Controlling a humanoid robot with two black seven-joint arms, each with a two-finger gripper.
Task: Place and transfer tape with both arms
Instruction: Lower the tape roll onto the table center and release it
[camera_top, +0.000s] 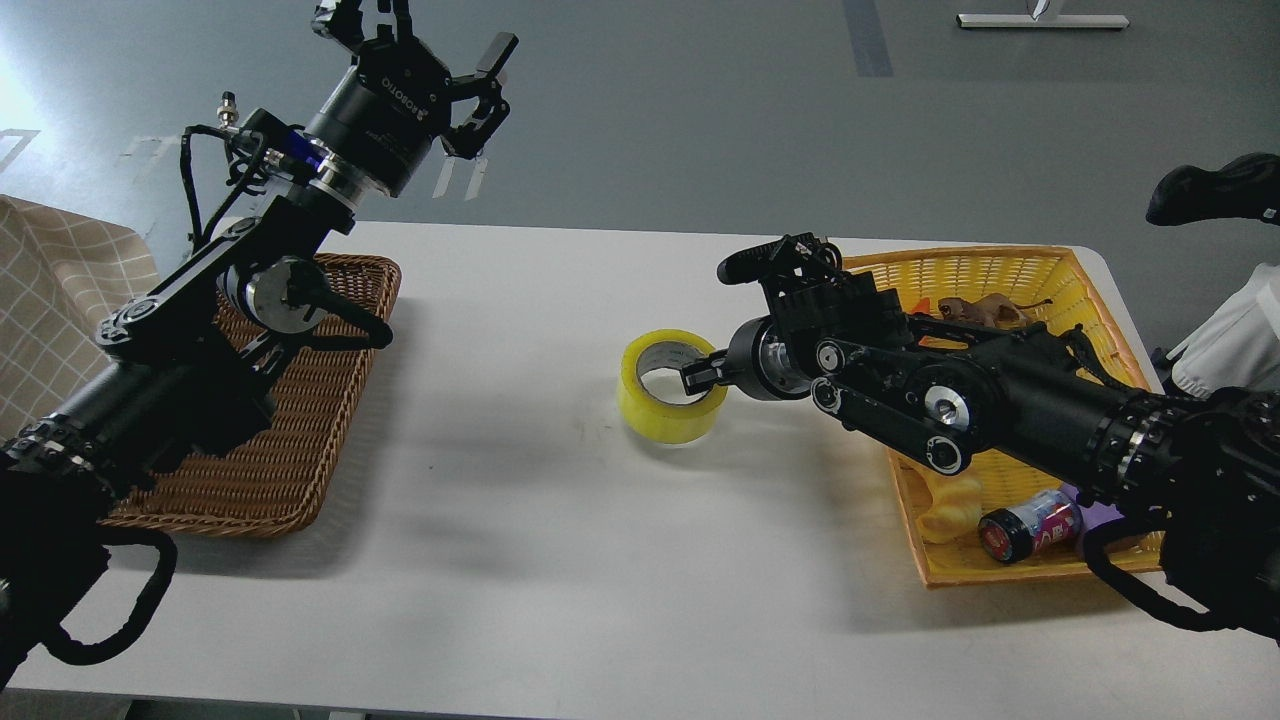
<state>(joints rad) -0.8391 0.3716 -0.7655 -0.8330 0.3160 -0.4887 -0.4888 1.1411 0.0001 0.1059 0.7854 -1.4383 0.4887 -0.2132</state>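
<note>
The roll of yellow packing tape (672, 385) lies flat at frame centre on the white table (520, 560). The right gripper (705, 378) pinches its near wall — one finger inside the core. Set it down gently, then release cleanly; the left gripper (420, 45), fingers spread and empty, waits upper left above the brown wicker basket (290, 470).

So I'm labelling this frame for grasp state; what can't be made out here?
- Right gripper at the tape: its own body hides whether the fingers clamp the wall.
- Yellow basket: the right arm covers most contents.
- Left gripper: fingertips cut off by the top edge.
</note>
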